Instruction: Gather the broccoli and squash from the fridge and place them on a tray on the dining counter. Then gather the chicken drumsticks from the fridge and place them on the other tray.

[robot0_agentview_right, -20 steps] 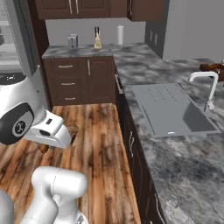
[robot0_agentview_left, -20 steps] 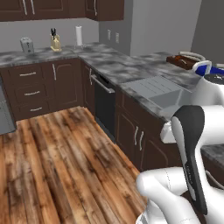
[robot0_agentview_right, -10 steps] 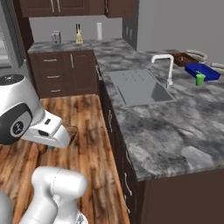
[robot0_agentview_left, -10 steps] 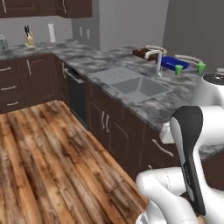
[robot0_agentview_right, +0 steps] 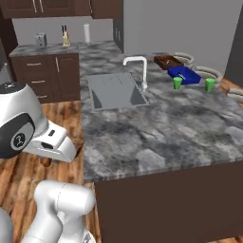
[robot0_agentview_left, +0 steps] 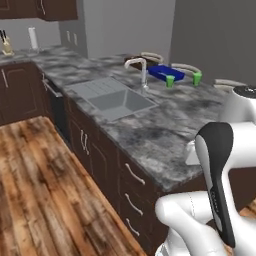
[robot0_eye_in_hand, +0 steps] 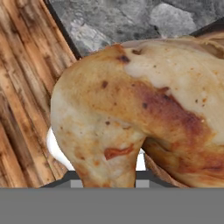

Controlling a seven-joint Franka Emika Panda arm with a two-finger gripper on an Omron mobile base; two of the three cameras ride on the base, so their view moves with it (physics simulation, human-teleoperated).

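A tan, brown-flecked chicken drumstick (robot0_eye_in_hand: pixel 131 113) hangs close in front of the hand camera, over the wood floor and the counter's edge. My gripper (robot0_agentview_right: pixel 46 160) is shut on it, low beside the dining counter (robot0_agentview_right: pixel 156 128), and the meat hides the fingertips. At the counter's far end lies the blue tray (robot0_agentview_right: pixel 185 73) (robot0_agentview_left: pixel 162 72), with the dark brown wooden other tray (robot0_agentview_right: pixel 167 61) (robot0_agentview_left: pixel 134 59) just behind it. Broccoli and squash are too small to make out on the blue tray. A grey sliver of the fridge (robot0_agentview_right: pixel 3 71) shows at the left edge.
A sink (robot0_agentview_right: pixel 116 90) with a curved faucet (robot0_agentview_right: pixel 140 69) is set in the counter between me and the trays. Two green cups (robot0_agentview_right: pixel 177 83) (robot0_agentview_right: pixel 210 84) stand beside the blue tray. Dark cabinets with a knife block and paper roll (robot0_agentview_right: pixel 86 33) line the back wall.
The whole picture has shifted as the base drove and turned: the dining counter, sink and trays now lie more central. The gripper stays shut on the drumstick.
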